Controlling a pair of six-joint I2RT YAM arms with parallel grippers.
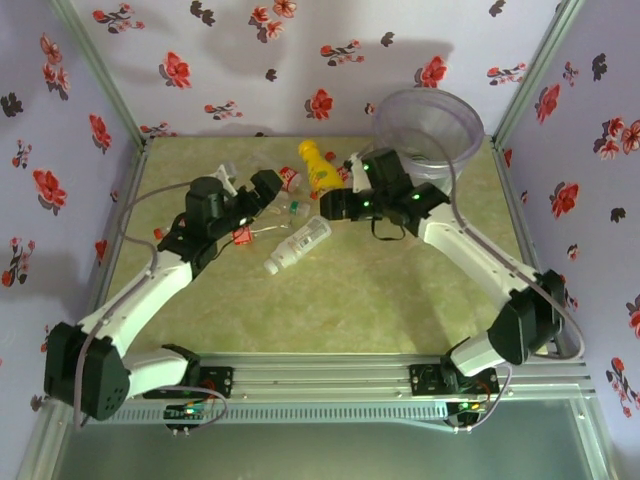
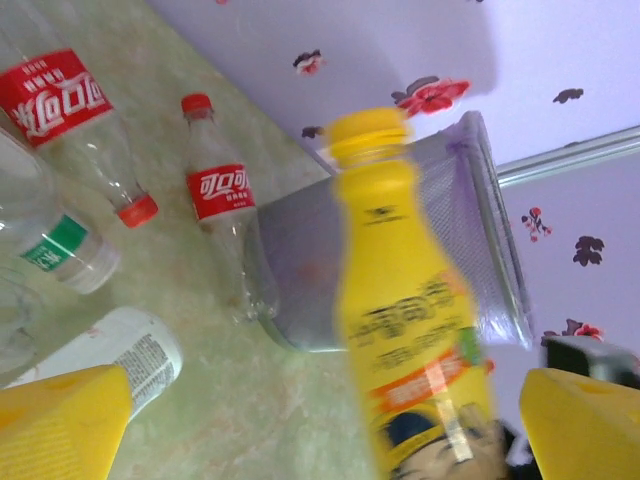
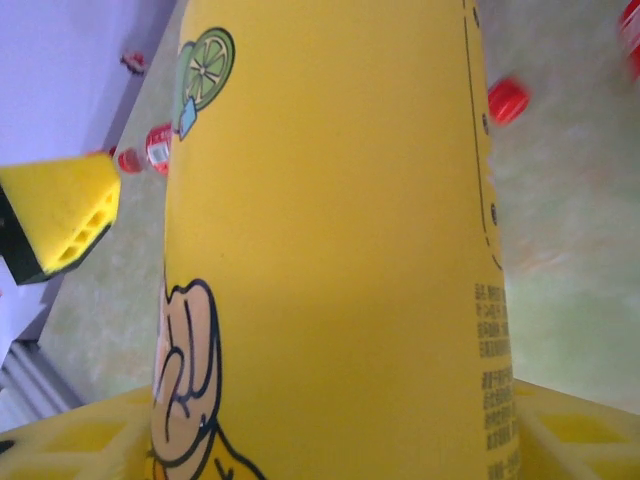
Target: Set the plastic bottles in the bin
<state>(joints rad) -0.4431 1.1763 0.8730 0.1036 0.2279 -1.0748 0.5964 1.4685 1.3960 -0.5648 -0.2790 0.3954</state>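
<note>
Yellow bottle [image 3: 330, 250] is the thing nearest to us: it stands directly before the right wrist camera, between the fingers of the right gripper [image 3: 320, 440]. Both fingers lie against its sides, so this gripper is about half closed and has hold of the bottle.

We find the left gripper [image 2: 325, 425] at the same bottle. Its fingers [image 2: 60, 425] are spread wide, with a free gap to the bottle on each side, and it holds nothing. From this gripper the cap of the bottle points forward, away from the fingers.

We see the bin [image 2: 490, 230] straight ahead of the left gripper, behind the yellow bottle.

On the table [image 2: 250, 400], just beside the left finger of the left gripper, lies a white-labelled bottle [image 2: 130, 350]. Further ahead and to its left are a green-labelled bottle [image 2: 60, 250] and two red-labelled bottles [image 2: 222, 190].
</note>
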